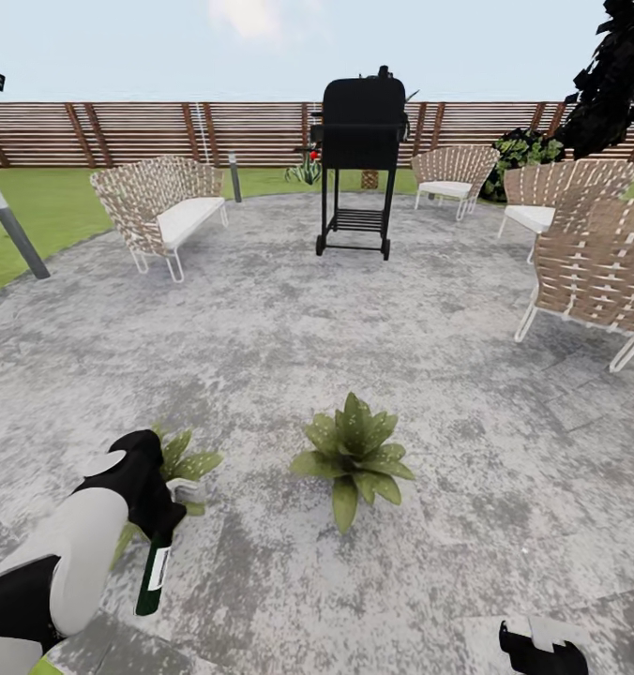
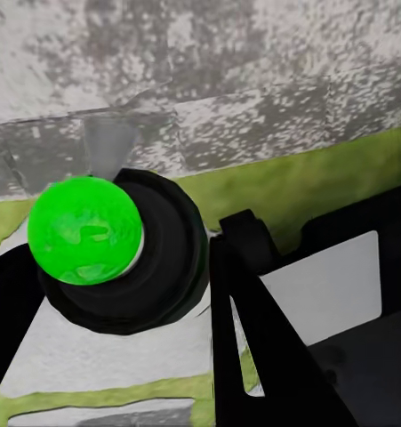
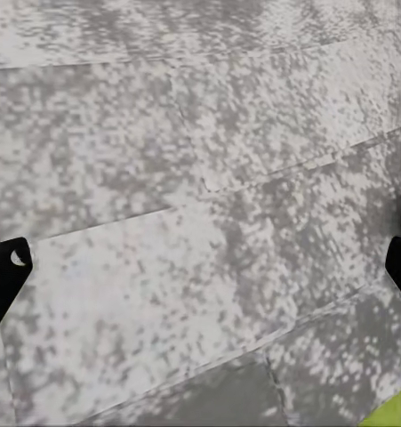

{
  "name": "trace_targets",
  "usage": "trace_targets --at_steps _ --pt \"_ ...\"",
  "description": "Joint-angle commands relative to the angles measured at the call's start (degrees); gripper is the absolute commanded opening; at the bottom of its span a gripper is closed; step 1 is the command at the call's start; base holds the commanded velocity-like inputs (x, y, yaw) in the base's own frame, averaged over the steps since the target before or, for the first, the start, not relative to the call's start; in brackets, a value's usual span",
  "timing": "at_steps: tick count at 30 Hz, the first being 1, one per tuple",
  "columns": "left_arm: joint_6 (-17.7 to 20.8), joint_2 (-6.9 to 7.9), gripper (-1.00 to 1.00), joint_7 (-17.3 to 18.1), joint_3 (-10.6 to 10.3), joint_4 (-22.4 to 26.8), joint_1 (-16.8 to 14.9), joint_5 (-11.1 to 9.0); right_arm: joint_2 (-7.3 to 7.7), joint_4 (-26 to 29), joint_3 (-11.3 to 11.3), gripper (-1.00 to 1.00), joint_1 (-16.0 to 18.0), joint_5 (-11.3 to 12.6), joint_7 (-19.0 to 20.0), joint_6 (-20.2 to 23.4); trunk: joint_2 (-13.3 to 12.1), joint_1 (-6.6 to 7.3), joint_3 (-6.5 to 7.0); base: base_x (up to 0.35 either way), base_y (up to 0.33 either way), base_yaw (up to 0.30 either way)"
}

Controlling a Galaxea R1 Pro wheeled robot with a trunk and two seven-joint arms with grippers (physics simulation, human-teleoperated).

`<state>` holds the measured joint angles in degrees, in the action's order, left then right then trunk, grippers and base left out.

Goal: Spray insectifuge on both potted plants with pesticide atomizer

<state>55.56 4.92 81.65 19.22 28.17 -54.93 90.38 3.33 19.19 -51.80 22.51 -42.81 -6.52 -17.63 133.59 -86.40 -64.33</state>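
My left gripper (image 1: pixel 162 527) is shut on the pesticide atomizer (image 1: pixel 154 574), a slim dark-green bottle with a white label that hangs below the gripper over the paved patio. Along the fingers in the left wrist view, the atomizer's bright green tip (image 2: pixel 84 229) faces the camera between the black fingers (image 2: pixel 253 338). One potted plant (image 1: pixel 354 456) sits on the paving at the centre. The other potted plant (image 1: pixel 188 461) stands right behind my left gripper, partly hidden by it. My right gripper (image 1: pixel 542 651) is low at the bottom right, open (image 3: pixel 203 271) over bare paving.
A black grill (image 1: pixel 359 159) stands at the back centre of the patio. A woven bench (image 1: pixel 162 211) is at the back left, and woven chairs (image 1: pixel 594 262) line the right side. A lamp post (image 1: pixel 12 230) stands on the lawn at left, before the fence (image 1: pixel 120 131).
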Motion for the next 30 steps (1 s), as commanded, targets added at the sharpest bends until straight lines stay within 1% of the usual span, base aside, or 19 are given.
trace_targets --at_steps 1,4,5,6,8,9,10,12,13,15,17,19,24,30 --pt "0.6 -0.02 -1.0 0.5 0.3 0.0 0.0 0.4 -0.03 -0.1 -0.4 1.0 0.1 -0.6 -0.2 -0.3 0.0 0.0 -0.05 0.047 -0.057 0.001" --pt "0.6 0.45 -1.0 0.4 0.4 0.0 0.0 0.1 -0.04 -0.1 -0.4 1.0 0.1 -0.6 -0.2 -0.3 0.0 0.0 -0.05 0.016 -0.019 0.0" --pt "0.6 0.51 -1.0 0.3 0.6 0.0 0.0 0.1 -0.06 -0.1 -0.4 1.0 0.1 -0.6 -0.2 -0.3 0.0 0.0 -0.05 0.005 -0.006 0.0" --pt "0.6 0.56 -1.0 0.3 1.3 0.1 0.2 0.1 -0.07 -0.1 -0.4 1.0 0.1 -0.6 -0.2 -0.3 0.0 0.0 -0.05 0.003 -0.003 0.0" --pt "0.6 0.82 -1.0 -0.2 2.9 1.3 2.1 0.1 -0.06 -0.1 -0.4 1.0 0.1 -0.6 -0.2 -0.3 0.0 0.0 -0.05 0.001 -0.001 0.0" --pt "0.6 1.01 -1.0 -0.4 3.6 2.5 3.0 0.1 -0.07 -0.1 -0.4 1.0 0.1 -0.6 -0.2 -0.3 0.0 0.0 -0.05 0.0 0.0 0.0" --pt "0.5 1.16 -1.0 -0.6 4.8 4.3 4.4 0.0 -0.07 -0.1 -0.4 1.0 0.1 -0.6 -0.2 -0.3 0.0 0.0 -0.05 0.0 0.0 0.0" --pt "0.3 1.02 -1.0 -0.8 6.4 6.6 6.7 -0.4 -0.08 -0.1 -0.3 1.0 0.1 -0.6 -0.2 -0.3 0.0 0.0 -0.05 0.0 0.0 0.0" --pt "0.2 0.89 -1.0 -0.8 6.9 7.1 8.0 -0.8 -0.08 -0.1 -0.3 1.0 0.1 -0.6 -0.1 -0.3 0.0 0.0 -0.05 0.0 0.0 0.0" --pt "0.0 0.7 -1.0 -0.9 7.2 7.5 9.6 -2.0 -0.08 -0.1 -0.3 1.0 0.1 -0.6 -0.2 -0.3 0.0 0.0 -0.05 0.0 0.0 0.0" --pt "-0.1 0.69 -1.0 -1.0 7.3 7.7 10.4 -3.2 -0.08 -0.1 -0.3 1.0 0.1 -0.6 -0.2 -0.3 0.0 0.0 -0.05 -0.036 0.0 0.0" --pt "-0.1 0.76 -1.0 -1.0 7.3 7.7 10.7 -3.8 -0.08 -0.1 -0.3 1.0 0.1 -0.6 -0.2 -0.3 0.0 0.0 -0.05 -0.174 0.0 0.0" --pt "-0.2 1.0 -1.0 -1.1 7.4 7.8 11.5 -4.2 -0.08 -0.1 -0.4 1.0 0.1 -0.6 -0.2 -0.3 0.0 0.0 -0.05 -0.307 0.015 0.0" --pt "-0.4 1.2 -1.0 -1.1 7.4 7.9 11.6 -4.2 -0.08 -0.1 -0.3 1.0 0.1 -0.6 -0.2 -0.3 0.0 0.0 -0.05 -0.336 0.116 0.0"
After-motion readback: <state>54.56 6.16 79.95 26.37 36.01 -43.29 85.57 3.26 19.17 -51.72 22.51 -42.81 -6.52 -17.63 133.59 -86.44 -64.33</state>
